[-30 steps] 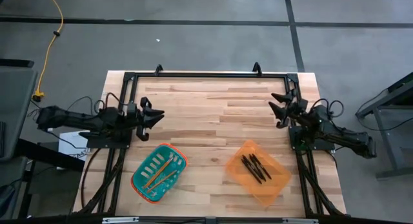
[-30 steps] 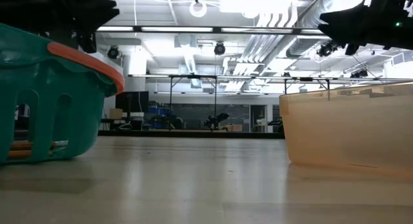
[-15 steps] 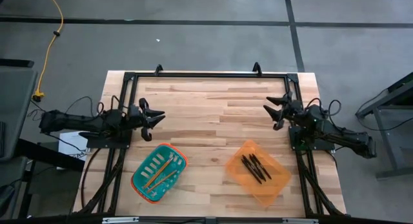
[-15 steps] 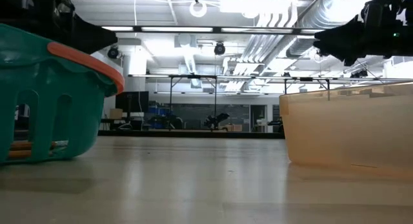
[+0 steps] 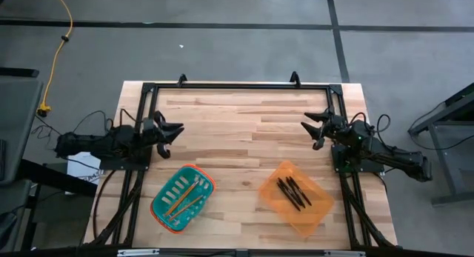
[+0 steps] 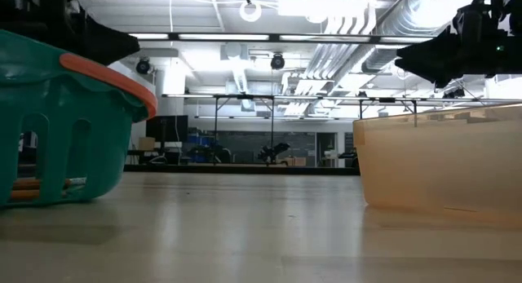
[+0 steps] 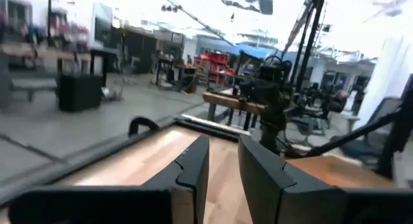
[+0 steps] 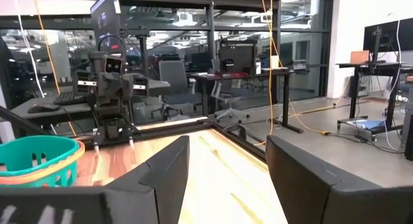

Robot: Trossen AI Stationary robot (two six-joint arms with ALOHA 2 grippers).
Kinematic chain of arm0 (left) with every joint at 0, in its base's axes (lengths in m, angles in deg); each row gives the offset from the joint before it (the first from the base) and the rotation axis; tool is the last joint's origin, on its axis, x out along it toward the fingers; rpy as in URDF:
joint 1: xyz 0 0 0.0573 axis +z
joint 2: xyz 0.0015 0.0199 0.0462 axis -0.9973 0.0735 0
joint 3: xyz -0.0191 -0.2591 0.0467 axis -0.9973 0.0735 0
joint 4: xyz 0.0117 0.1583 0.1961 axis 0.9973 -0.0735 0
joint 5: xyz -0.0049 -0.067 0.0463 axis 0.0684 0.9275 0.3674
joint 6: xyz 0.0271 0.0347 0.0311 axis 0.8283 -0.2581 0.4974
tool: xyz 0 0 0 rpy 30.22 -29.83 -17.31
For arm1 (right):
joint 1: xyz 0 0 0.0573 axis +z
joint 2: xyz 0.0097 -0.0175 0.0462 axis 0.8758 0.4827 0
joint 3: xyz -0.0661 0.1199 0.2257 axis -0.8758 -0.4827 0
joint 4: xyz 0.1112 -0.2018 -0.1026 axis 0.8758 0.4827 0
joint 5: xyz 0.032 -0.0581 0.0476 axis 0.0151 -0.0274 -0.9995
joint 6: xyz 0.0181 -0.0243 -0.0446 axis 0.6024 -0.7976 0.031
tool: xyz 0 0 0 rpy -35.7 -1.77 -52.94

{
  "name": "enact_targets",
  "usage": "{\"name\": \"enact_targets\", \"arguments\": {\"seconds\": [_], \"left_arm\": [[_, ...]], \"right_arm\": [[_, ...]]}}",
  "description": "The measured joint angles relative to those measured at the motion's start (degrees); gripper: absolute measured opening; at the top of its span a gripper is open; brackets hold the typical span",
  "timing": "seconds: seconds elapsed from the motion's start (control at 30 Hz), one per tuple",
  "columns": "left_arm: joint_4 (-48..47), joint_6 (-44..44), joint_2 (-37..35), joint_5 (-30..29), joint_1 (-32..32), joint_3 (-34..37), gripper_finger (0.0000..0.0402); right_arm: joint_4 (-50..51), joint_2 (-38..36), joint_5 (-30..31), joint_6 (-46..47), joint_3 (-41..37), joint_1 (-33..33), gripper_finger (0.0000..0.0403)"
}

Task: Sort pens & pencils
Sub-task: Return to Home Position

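Fingers, left: the left gripper (image 5: 174, 132) has its fingers (image 7: 192, 167) a narrow gap apart, with nothing between them.
Fingers, right: the right gripper (image 5: 309, 131) has its fingers (image 8: 169, 167) about half open, with nothing between them.
Left gripper, place: just inside the left edge of the worktop (image 5: 244, 138), about halfway along it, raised off the wood and pointing toward the middle.
Right gripper, place: just inside the right edge, about level with the left one, also raised and pointing toward the middle. In the low view it is the dark shape (image 6: 428, 59) above the orange bin.
Pencils: the pencils (image 5: 185, 201) lie side by side in the green basket (image 5: 172, 189). An orange-tan end shows through a slot in its wall in the low view (image 6: 24, 185).
Green basket, place: on the worktop near the left corner of the edge that runs along the bottom of the high view, well apart from the left gripper.
Pens: the pens (image 5: 294, 192) lie together in the orange bin (image 5: 311, 212), roughly parallel.
Orange bin, place: near the right corner of that same edge, set at an angle, apart from the green basket with bare wood between them.
Frame: a black frame (image 5: 237, 85) runs along the far edge and down both sides of the worktop.
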Motion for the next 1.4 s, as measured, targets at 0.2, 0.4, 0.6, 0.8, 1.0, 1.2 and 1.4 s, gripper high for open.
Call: {"name": "enact_targets", "arguments": {"seconds": [0.2,0.4,0.6,0.8,1.0,1.2,1.4], "left_arm": [[-5.94,-8.78,0.78,1.82,0.0,0.07,0.0071],[-5.92,-9.15,1.18,2.54,0.0,0.04,0.0071],[-5.95,-9.15,1.18,2.54,0.0,0.04,0.0072],[-5.95,-9.17,1.18,2.54,0.0,0.04,0.0072],[-5.95,-9.18,1.18,2.54,0.0,0.04,0.0072],[-5.95,-9.18,1.18,2.54,0.0,0.04,0.0072],[-5.95,-9.18,1.18,2.56,0.0,0.04,0.0072]], "right_arm": [[0.52,0.04,0.02,0.0,0.0,0.0,0.0197],[0.94,0.06,0.02,0.0,0.0,0.0,0.0197],[0.98,0.06,0.02,0.01,0.0,0.0,0.0197],[1.16,0.06,0.02,0.01,0.0,0.0,0.0197],[1.31,0.06,0.02,0.01,0.0,0.0,0.0197],[1.31,0.06,0.02,0.01,0.0,0.0,0.0197],[1.31,0.06,0.02,0.0,0.0,0.0,0.0197]]}}
